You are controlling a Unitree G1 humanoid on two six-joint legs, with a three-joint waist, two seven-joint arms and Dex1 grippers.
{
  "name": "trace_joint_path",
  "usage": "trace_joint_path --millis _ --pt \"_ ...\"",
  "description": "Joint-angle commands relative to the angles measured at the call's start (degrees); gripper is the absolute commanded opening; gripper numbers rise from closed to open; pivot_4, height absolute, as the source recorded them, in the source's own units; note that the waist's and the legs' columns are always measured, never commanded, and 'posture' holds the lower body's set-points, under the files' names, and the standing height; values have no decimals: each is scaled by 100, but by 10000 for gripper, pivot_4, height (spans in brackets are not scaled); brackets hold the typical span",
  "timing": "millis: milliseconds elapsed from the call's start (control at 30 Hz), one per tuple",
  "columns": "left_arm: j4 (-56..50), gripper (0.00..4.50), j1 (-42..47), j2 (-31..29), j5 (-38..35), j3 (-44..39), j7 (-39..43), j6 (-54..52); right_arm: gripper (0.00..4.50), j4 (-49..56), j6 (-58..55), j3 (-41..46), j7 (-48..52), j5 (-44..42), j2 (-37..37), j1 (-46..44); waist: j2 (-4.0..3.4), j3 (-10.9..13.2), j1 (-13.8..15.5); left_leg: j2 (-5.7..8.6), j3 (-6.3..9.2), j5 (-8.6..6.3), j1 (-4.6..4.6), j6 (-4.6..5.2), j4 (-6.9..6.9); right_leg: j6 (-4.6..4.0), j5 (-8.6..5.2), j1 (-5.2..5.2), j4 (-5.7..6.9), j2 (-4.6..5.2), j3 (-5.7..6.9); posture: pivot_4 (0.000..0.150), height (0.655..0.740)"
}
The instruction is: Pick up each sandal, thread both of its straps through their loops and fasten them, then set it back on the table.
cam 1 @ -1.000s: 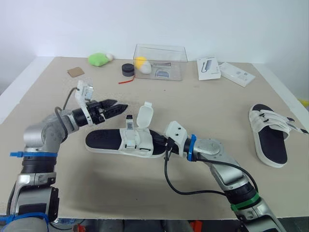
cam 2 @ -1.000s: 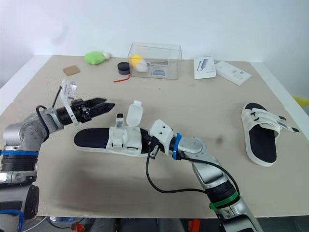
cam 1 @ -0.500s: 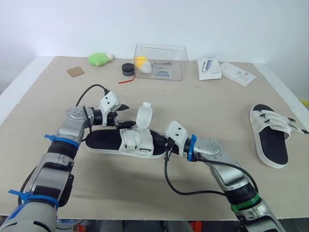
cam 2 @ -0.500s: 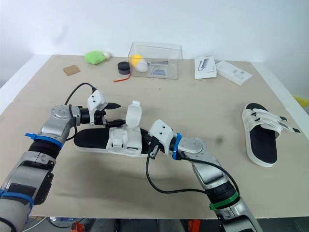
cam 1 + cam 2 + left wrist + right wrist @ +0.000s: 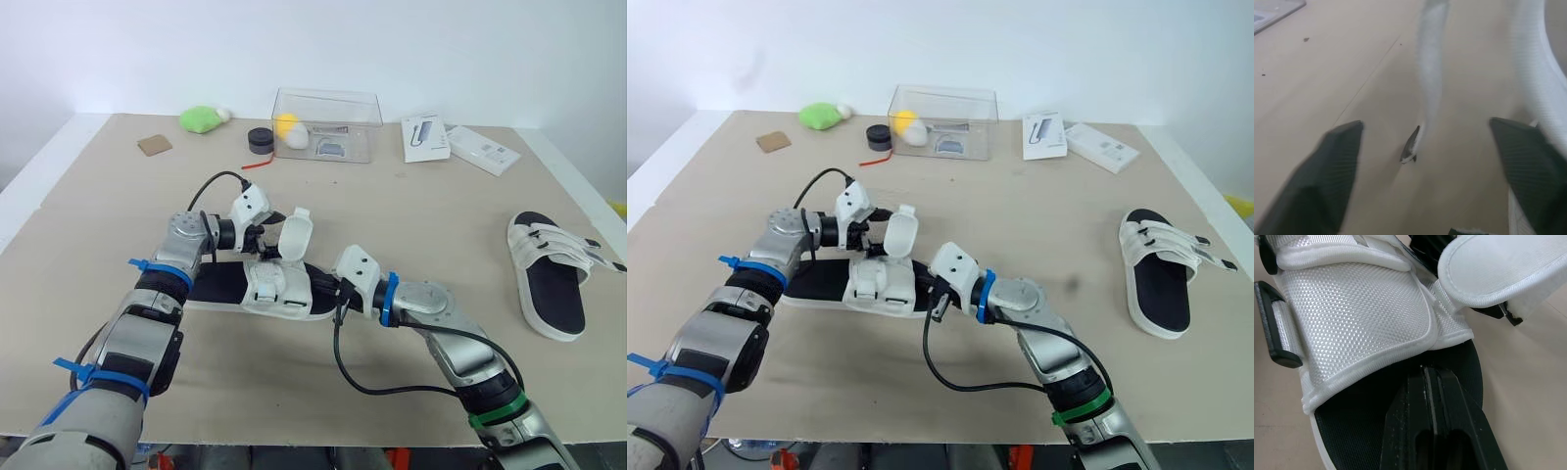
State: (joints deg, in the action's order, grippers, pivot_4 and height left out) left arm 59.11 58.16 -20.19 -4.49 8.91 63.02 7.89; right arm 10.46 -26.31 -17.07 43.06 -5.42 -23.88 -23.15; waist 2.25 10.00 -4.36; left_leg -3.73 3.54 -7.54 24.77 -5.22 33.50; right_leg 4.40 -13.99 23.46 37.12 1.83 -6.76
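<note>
At the toe end, right tool (image 5: 1431,374) has its fingers pressed together, tips on the footbed of the black-soled sandal with white mesh straps (image 5: 279,289), which lies flat on the beige worktop (image 5: 411,211). Just beyond, left tool (image 5: 271,238) is spread wide, with the upright white strap flap (image 5: 1430,73) between its fingers, unpinched. Second matching sandal (image 5: 549,279) lies well apart, out past the right tool.
</note>
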Motion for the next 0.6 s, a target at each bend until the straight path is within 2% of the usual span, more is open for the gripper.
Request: trace_joint_path --millis 33,67,133,167,200,233,267,433,500,600 --pt "119 26241 216 55 132 -72 -98 262 0 -124 -92 9 -106 102 -33 39 0 0 0 0 0 0 0 0 0 1 0 0 0 0 0 1500 7400" --pt "166 24657 241 77 143 -86 -106 285 0 -130 -89 7 -107 104 -30 34 0 0 1 0 0 0 0 0 0 1 0 0 0 0 0 1500 7400" --pt "248 16599 281 107 180 -107 -147 356 0 -147 -81 7 -111 105 -28 18 0 0 6 1 2 0 1 0 0 2 -1 -2 0 0 0 1500 7400" --pt "296 14030 298 117 216 -111 -180 412 0 -155 -77 9 -113 104 -30 9 0 0 8 1 2 0 2 0 0 2 -1 -2 0 0 0 1500 7400" --pt "344 8048 312 126 259 -116 -201 473 0 -163 -73 11 -116 103 -33 2 0 0 8 2 3 0 2 0 0 4 -2 -3 0 0 0 1500 7400" --pt "384 6665 325 133 290 -122 -213 515 0 -174 -68 14 -116 102 -36 -6 0 0 8 2 3 0 2 0 0 4 -3 -3 0 0 0 1500 7400" --pt "393 316 323 141 324 -136 -283 757 0 -186 -58 17 -116 104 -43 -13 0 0 7 2 3 0 2 0 0 5 -3 -3 0 0 0 1500 7400" --pt "427 316 400 -22 721 -184 -1180 2817 0 -180 12 33 -94 107 -106 -34 -1 1 14 2 11 0 11 0 -1 25 4 1 0 -4 0 1500 7400" --pt "470 316 460 -189 1094 -101 -1813 3642 0 -210 44 32 -81 122 -129 -55 -1 2 15 2 12 0 11 0 -1 30 6 0 0 -5 0 1500 7400" --pt "204 316 535 -706 2418 214 -3507 5113 0 -255 83 32 -63 136 -161 -77 -2 3 18 2 12 0 12 0 -1 36 10 3 0 -6 0 1500 7400"
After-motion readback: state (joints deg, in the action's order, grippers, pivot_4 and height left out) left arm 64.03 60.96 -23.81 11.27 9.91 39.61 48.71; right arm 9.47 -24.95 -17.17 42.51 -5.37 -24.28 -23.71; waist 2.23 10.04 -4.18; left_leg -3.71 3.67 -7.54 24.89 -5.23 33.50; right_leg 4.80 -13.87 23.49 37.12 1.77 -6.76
